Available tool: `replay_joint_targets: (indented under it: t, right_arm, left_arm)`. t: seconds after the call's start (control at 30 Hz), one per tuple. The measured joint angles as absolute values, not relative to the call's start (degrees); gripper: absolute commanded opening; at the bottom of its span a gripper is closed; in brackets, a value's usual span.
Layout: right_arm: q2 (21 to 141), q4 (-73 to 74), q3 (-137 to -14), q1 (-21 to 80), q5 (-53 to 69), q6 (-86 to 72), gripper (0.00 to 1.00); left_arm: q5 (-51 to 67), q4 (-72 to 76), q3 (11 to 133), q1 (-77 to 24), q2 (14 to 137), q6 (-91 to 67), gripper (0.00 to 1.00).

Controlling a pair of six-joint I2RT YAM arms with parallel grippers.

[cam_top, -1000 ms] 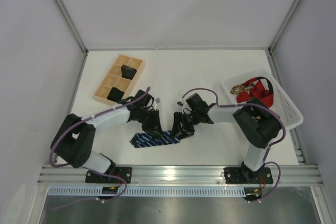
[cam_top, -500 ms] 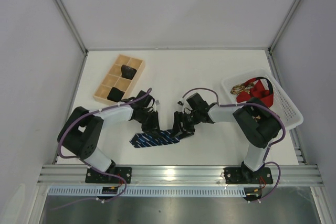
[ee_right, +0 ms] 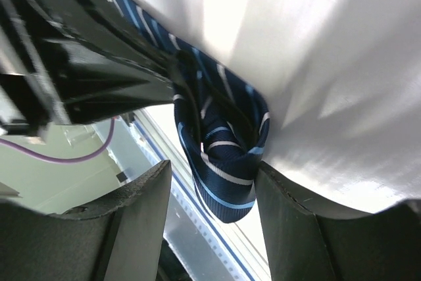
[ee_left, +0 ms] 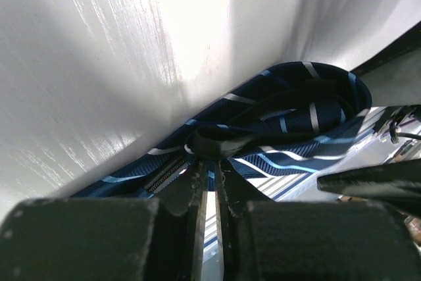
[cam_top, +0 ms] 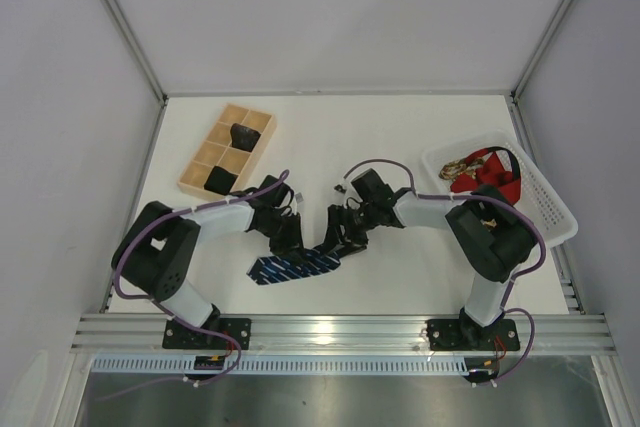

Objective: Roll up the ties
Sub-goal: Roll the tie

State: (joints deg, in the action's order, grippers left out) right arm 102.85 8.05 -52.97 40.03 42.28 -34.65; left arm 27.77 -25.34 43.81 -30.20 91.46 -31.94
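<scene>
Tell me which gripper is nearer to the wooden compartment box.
Left. The left gripper sits just down and right of the wooden box, at the navy tie. The right gripper is farther right, beyond the left one, at the same tie.

Your tie (cam_top: 293, 266) lies front-centre on the table (cam_top: 400, 137). Divided tray (cam_top: 222, 132) sits back-left w/ two rolled bundles (cam_top: 243, 136) in it. Basket (cam_top: 550, 212) sits far right, prob. more ties (cam_top: 487, 175) inside.
</scene>
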Motion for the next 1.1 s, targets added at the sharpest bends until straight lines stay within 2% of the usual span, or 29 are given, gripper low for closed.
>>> replay_joint_targets:
  t: [0.37,1.1]
  right_arm:
    - [102.8,9.7,-55.1,41.2,43.1,-34.7,0.57]
    - [103.9,12.0,-63.5,45.0,44.5,-35.6,0.57]
  left_arm:
    - [26.5,-26.0,43.2,-30.2,89.6,-31.9,0.18]
    - [20.3,-29.1,39.9,-30.2,81.3,-33.3,0.13]
